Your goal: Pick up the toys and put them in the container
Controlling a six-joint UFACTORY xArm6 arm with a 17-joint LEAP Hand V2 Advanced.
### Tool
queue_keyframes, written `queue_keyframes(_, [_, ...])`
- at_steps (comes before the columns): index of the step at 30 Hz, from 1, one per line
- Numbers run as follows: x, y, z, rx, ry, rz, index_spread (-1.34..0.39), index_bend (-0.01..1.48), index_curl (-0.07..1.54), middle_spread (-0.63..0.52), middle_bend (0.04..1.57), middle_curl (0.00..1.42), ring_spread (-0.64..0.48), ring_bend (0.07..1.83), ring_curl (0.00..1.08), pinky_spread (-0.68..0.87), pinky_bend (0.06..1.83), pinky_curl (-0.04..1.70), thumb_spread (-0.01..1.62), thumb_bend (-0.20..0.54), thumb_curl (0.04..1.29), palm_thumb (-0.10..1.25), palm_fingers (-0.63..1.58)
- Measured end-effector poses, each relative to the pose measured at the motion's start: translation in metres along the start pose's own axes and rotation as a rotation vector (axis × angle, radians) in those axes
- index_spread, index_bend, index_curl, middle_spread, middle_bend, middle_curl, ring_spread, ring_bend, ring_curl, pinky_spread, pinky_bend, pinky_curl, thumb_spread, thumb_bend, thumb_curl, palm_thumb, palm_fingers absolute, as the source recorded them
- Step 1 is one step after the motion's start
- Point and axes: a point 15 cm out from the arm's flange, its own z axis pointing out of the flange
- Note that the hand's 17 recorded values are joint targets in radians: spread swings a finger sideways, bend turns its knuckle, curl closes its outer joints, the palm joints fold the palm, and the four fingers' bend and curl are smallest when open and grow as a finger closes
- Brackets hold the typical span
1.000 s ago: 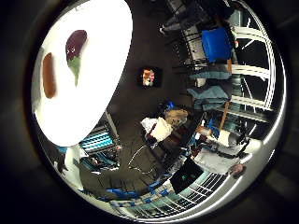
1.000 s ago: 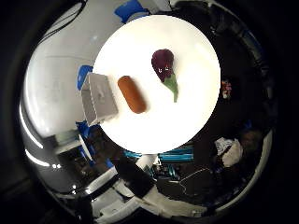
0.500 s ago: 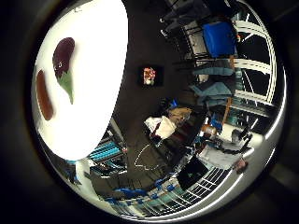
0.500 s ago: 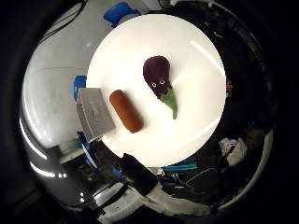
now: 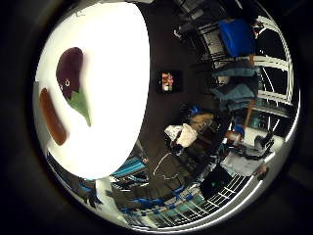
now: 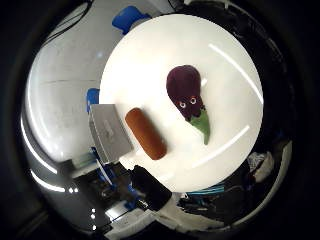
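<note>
The hand's fingers are out of view; eggplant toy (image 6: 186,95) lies near sausage toy (image 6: 145,133) on white table (image 6: 150,55).

round white table (image 6: 150,55) with eggplant toy (image 6: 188,98), sausage toy (image 6: 145,133), perhaps container (image 6: 110,132)

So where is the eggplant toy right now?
The eggplant toy lies on the round white table, apart from the brown sausage toy, which lies between it and the grey container at the table's edge.

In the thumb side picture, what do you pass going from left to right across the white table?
Grey container → brown sausage toy → purple eggplant toy, all on the round white table.
</note>
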Motion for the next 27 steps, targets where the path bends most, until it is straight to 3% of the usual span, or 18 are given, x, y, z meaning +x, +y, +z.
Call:
queue_keyframes(18, [-0.084,-0.027,0.043,-0.048,0.012,-0.042,-0.19,0.15,0.25,0.23,0.2,0.33,0.3,0.4,0.25,0.52,0.66,0.28,1.05,-0.025,0.26,0.3,0.04])
queue_keyframes(27, [-0.087,-0.029,0.08,-0.116,0.102,-0.092,-0.25,0.16,0.26,0.22,0.19,0.32,0.3,0.37,0.24,0.51,0.64,0.27,1.03,-0.026,0.27,0.29,0.0])
